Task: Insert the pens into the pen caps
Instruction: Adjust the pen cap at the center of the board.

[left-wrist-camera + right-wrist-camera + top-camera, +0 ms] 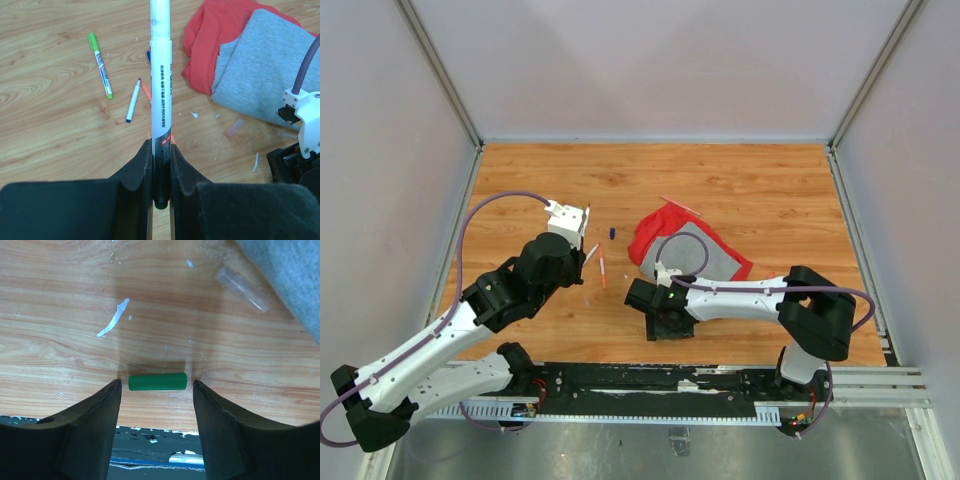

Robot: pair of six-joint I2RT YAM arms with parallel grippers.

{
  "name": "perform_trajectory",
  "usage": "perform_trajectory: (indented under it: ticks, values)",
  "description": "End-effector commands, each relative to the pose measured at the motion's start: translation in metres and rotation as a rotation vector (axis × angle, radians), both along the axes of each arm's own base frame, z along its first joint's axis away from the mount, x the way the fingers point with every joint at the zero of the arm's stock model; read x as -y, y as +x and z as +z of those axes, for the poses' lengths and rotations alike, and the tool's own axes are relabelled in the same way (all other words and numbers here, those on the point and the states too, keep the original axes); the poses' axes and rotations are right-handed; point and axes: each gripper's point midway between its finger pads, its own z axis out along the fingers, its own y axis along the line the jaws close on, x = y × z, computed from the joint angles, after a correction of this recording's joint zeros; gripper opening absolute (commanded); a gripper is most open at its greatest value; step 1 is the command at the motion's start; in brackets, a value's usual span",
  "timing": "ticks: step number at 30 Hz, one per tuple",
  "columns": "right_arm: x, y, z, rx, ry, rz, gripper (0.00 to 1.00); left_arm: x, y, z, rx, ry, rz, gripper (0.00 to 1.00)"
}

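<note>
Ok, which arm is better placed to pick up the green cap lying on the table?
Right. The right gripper is open and low, with a finger on either side of the green cap. The left gripper is shut on a white pen, so it has no free grasp.

Cloth (692,255) mid-table; two pens (602,270) left of it; blue cap (611,232) nearby.

Green cap (158,381), red-and-grey cloth (692,250)
</note>
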Motion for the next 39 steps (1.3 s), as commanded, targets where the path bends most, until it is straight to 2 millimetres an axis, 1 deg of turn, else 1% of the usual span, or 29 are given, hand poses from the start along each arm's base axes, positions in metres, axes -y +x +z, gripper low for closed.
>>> perform_trajectory:
  ticks: [1,8,10,12,15,17,20,23,28,31,33,36,39]
  values:
    - [0.011,0.002,-0.005,0.005,-0.035,0.028,0.56,0.001,0.002,0.002,0.012,-0.012,0.0,0.01]
    - [0.02,0.007,-0.01,0.027,-0.078,0.048,0.38,0.002,0.002,0.001,0.008,-0.009,0.0,0.0]
    - [0.022,0.008,-0.011,0.035,-0.087,0.075,0.35,0.002,0.002,0.001,0.008,-0.009,0.0,0.01]
    - [0.021,0.009,-0.012,0.042,-0.085,0.148,0.33,0.002,0.002,0.001,0.008,-0.009,0.0,0.0]
    - [0.018,0.01,-0.014,0.057,-0.064,0.325,0.31,0.001,0.002,0.002,0.01,-0.01,0.005,0.0]
    - [0.009,0.007,-0.014,0.06,-0.013,0.496,0.31,0.0,0.002,0.003,0.013,-0.012,0.008,0.01]
    - [0.01,0.009,-0.009,0.067,-0.043,0.696,0.31,-0.003,0.001,0.008,0.025,-0.022,0.018,0.0]
    - [0.009,0.01,-0.007,0.046,-0.086,0.867,0.31,-0.008,0.001,0.013,0.042,-0.033,0.039,0.01]
    - [0.001,0.014,-0.003,0.047,-0.1,1.081,0.29,-0.017,0.0,0.024,0.073,-0.06,0.075,0.01]
    - [-0.004,0.018,-0.002,0.049,-0.107,1.164,0.32,-0.019,-0.001,0.026,0.08,-0.068,0.082,0.01]
    - [-0.009,0.02,-0.003,0.048,-0.099,1.187,0.34,-0.019,-0.001,0.027,0.08,-0.068,0.085,0.01]
    - [-0.011,0.023,-0.007,0.036,-0.095,1.187,0.39,-0.019,-0.001,0.026,0.078,-0.067,0.086,0.01]
    - [-0.014,0.026,-0.005,0.048,-0.066,1.162,0.5,-0.02,-0.002,0.028,0.081,-0.072,0.088,0.0]
